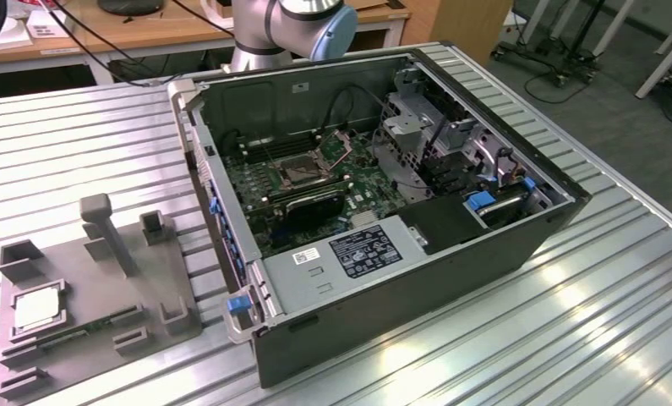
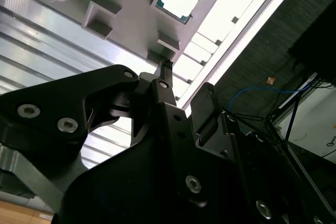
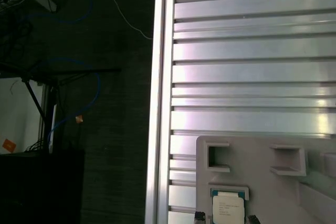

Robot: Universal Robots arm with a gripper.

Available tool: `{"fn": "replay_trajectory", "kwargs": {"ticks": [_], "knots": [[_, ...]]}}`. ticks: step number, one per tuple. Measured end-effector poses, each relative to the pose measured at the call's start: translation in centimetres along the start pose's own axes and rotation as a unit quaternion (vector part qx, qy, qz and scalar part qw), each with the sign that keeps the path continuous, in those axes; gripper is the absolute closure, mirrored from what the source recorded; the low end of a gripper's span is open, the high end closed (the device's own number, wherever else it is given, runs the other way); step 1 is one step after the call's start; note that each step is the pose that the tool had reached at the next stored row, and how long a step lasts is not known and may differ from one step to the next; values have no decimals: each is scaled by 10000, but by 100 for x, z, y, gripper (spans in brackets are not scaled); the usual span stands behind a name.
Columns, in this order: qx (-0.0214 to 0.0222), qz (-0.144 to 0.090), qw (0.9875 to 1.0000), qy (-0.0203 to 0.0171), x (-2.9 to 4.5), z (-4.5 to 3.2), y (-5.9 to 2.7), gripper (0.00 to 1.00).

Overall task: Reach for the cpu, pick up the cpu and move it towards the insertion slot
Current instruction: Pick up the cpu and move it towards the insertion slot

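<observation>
Cpu: we saw the small, flat, square, silvery cpu [image 1: 37,309] lying in a square pocket of the grey plastic tray [image 1: 82,275], at the exterior view's left.
Hand: the black gripper [image 3: 226,219] hung off to the side of the cpu, fingertips [image 3: 199,216] apart, holding nothing.
Slot: the square, silver-framed insertion slot [image 1: 296,172] sat inside the open black computer case [image 1: 426,279], well apart from the cpu.
Table: a ribbed silver metal table [image 1: 561,338] held both.
</observation>
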State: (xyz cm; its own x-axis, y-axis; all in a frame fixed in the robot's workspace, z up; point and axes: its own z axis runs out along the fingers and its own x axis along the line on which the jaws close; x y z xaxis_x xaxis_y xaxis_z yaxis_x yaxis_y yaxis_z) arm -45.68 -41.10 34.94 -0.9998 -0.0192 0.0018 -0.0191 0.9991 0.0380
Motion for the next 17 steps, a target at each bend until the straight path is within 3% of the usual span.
{"fn": "replay_trajectory", "kwargs": {"ticks": [17], "knots": [[0, 1, 10000, 0, 1, 66, -38, 58]]}}
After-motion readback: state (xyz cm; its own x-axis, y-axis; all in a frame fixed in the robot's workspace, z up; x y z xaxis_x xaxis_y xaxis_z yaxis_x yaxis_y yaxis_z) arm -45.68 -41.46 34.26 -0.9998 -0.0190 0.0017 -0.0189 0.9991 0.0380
